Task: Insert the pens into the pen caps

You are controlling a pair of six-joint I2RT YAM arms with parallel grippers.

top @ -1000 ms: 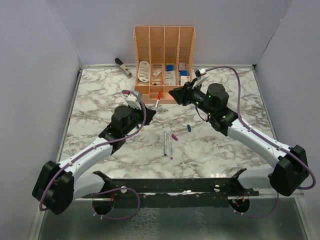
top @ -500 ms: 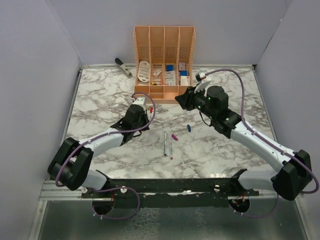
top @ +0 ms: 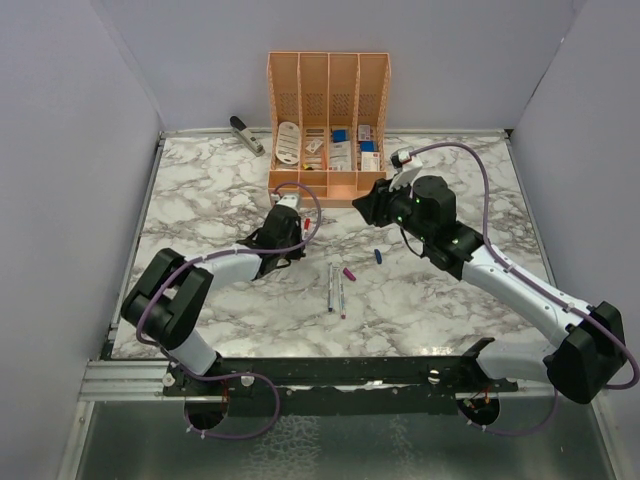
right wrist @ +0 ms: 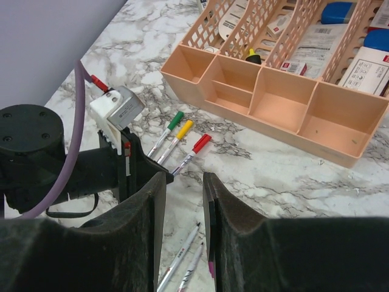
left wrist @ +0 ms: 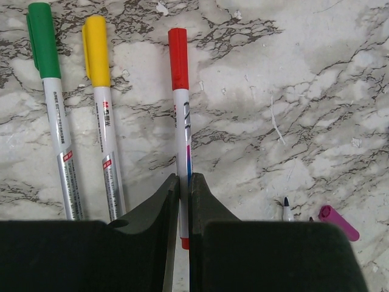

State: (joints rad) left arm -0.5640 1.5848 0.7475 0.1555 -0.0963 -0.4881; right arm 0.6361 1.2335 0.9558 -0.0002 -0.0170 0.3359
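My left gripper (left wrist: pixel 184 178) is shut on the white barrel of a pen with a red cap (left wrist: pixel 177 52), held low over the marble. Left of it lie a green-capped pen (left wrist: pixel 53 115) and a yellow-capped pen (left wrist: pixel 102 121), all roughly parallel. From above, the left gripper (top: pixel 298 230) sits just in front of the organiser. Two uncapped pens (top: pixel 335 288) lie mid-table, with a loose purple cap (top: pixel 349 273) and a blue cap (top: pixel 378 255) beside them. My right gripper (right wrist: pixel 182 182) hovers open and empty, pointing at the left gripper (right wrist: pixel 130 164).
The peach organiser (top: pixel 328 190) stands at the back centre, its front trays (right wrist: pixel 273 100) close behind the capped pens. A grey stapler (top: pixel 246 135) lies at the back left. Bare marble lies to the right of the caps (top: pixel 470 200).
The left arm has stretched forward and down, carrying the red-capped pen from near the organiser's front to low beside the capped pens. The right gripper has drifted slightly to the right.
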